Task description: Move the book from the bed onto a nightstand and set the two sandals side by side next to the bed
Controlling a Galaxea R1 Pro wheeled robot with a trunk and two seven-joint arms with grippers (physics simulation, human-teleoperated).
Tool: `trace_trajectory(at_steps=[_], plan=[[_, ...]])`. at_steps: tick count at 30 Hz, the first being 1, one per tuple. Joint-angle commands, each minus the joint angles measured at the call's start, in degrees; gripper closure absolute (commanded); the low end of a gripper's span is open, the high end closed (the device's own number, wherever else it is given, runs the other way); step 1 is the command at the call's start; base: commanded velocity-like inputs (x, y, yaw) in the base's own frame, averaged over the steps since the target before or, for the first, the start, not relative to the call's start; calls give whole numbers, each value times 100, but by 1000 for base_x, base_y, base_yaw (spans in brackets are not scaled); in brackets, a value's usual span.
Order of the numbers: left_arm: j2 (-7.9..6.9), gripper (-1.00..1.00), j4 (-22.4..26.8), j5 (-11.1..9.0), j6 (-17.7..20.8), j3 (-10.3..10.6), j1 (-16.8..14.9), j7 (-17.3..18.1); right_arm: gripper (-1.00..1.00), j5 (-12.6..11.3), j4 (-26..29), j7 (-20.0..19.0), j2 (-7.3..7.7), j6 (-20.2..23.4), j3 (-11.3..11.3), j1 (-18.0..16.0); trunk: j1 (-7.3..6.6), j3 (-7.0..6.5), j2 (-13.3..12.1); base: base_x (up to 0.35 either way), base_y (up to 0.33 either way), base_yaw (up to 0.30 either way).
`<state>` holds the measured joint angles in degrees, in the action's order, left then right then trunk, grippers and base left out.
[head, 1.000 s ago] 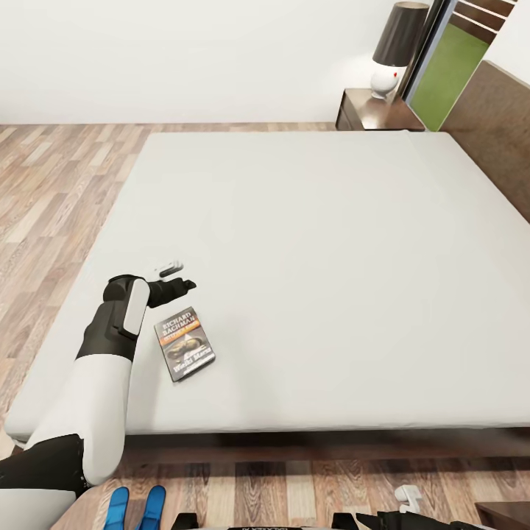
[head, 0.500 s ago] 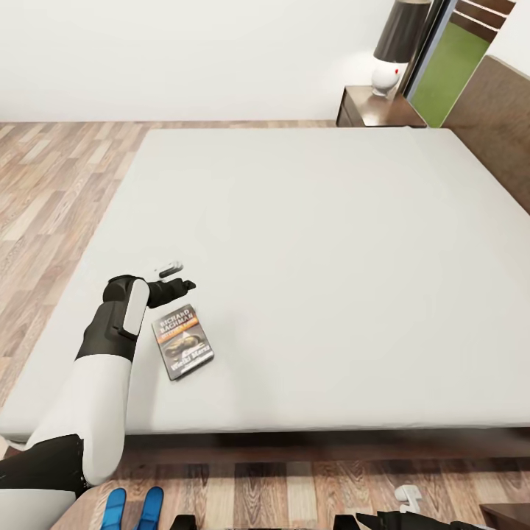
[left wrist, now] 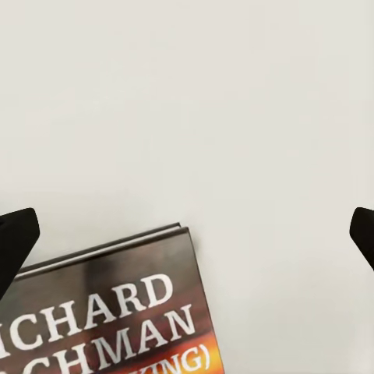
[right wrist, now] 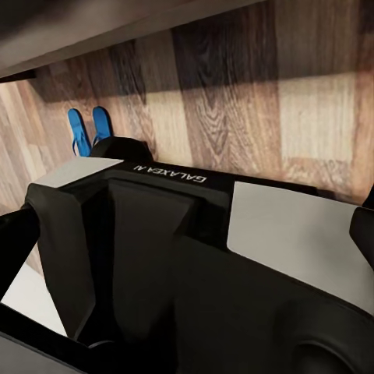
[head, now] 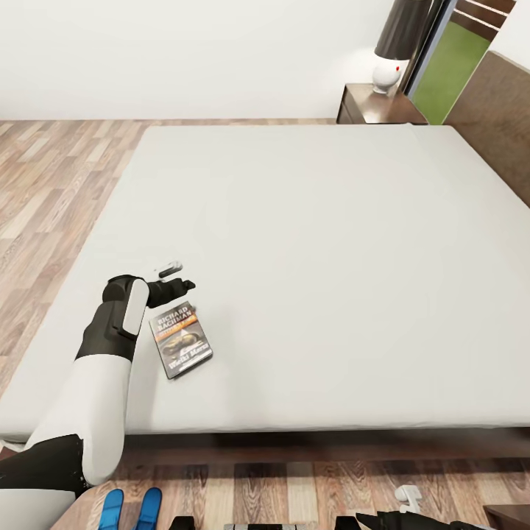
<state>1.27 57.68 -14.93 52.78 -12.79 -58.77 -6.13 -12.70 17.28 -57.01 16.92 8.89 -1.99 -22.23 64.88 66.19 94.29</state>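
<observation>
The large low bed (head: 316,243) with its plain off-white mattress and dark brown frame takes most of the head view, set on a light-brown wood-plank floor (head: 44,184) under a white wall. At about 1 o'clock beyond the mattress corner stands the dark reddish-brown glossy nightstand (head: 377,104), bearing a dark-shaded lamp with a white base (head: 394,51). Open mattress runs wide from 12 to 3 o'clock; bare floor lies along the 9 o'clock side.

The small dark paperback book with an orange band (head: 180,341) lies flat near the bed's near-left edge, at about 7 o'clock. The left gripper (head: 175,274) hovers just past the book's top edge, fingers spread wide, holding nothing. The right gripper (head: 407,500) sits low at 5 o'clock; I cannot tell its opening.

The two bright blue flat sandals (head: 131,508) lie side by side on the floor at 7 o'clock.
</observation>
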Motion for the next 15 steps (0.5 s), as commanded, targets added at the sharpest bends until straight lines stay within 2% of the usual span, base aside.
trace_trajectory(at_steps=[1,3,9,15], plan=[[5,-100,6,-62,24,-13,-3,-55,-100,-57,4,-12,4,60,-21,-1,0,3,2,0,0,0],[5,-100,6,-62,25,-13,-3,-54,-100,-57,4,-12,4,60,-21,0,0,3,2,0,0,0],[5,-100,1,-62,23,-13,-3,-47,-100,-57,4,-12,4,60,-21,0,132,111,242,0,0,0],[5,-100,6,-62,22,-13,-3,-46,-100,-57,4,-12,4,60,-21,0,132,111,242,0,0,0]])
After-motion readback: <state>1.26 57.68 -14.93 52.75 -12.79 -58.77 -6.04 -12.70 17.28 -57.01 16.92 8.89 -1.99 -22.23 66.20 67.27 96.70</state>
